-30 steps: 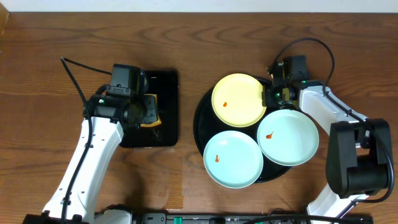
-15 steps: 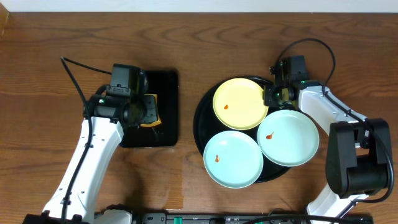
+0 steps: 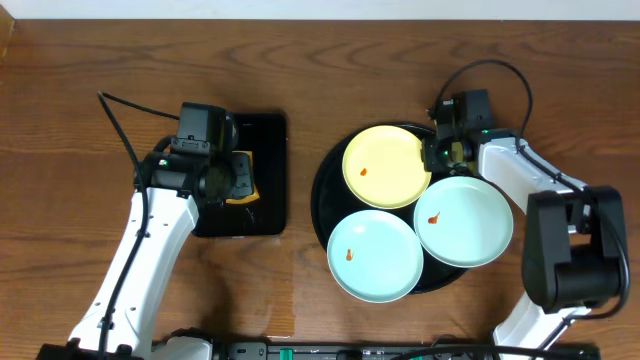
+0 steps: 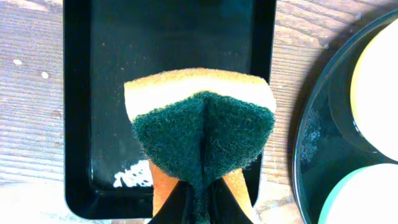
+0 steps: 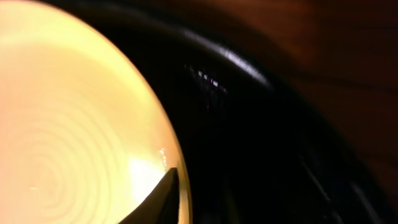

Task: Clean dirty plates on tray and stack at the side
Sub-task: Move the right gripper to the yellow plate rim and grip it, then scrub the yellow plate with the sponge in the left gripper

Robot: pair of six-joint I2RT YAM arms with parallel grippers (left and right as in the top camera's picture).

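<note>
Left pincer: I see it clamped tight on the sponge, green scouring face up.
Below left pincer: rectangular black tray, white foam by its near rim.
Right pincer: at the rim of the yellow plate; it stands slightly open and is closing.
Near right pincer: two mint plates, each with an orange-red smear.
Round tray: under all three plates, between my pincers.
</note>
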